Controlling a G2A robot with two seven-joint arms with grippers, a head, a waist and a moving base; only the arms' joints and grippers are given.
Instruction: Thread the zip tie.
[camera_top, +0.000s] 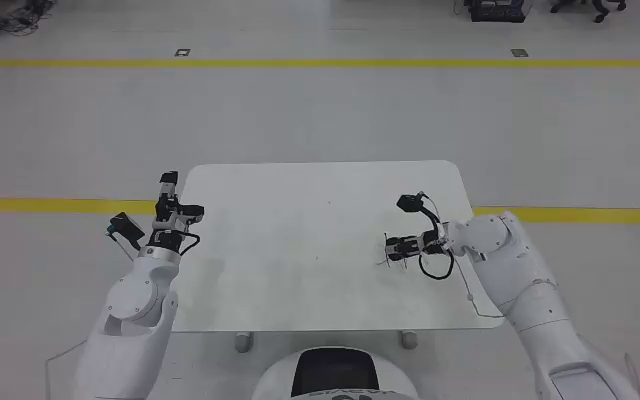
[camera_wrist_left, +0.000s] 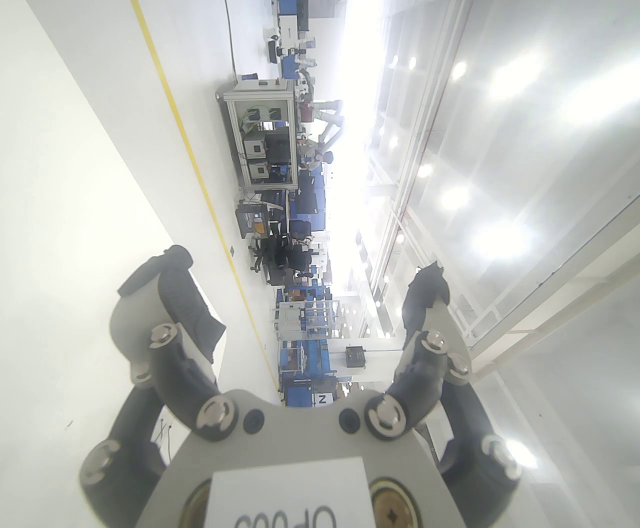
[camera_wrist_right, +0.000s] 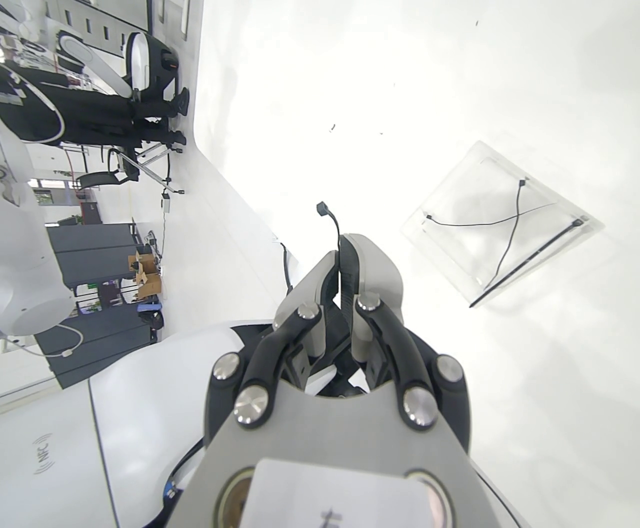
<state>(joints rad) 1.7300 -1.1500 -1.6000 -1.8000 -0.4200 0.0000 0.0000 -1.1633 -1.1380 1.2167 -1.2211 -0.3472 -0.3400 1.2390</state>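
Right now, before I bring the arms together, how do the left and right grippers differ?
The left gripper is open and empty; the right gripper is shut on a black zip tie, whose head sticks out past the fingertips. The left gripper sits off the left edge of the table, aimed out at the room; the right gripper is over the table's right side. Both have the same build: grey metal plates with black linkages.

Black zip tie, white table.
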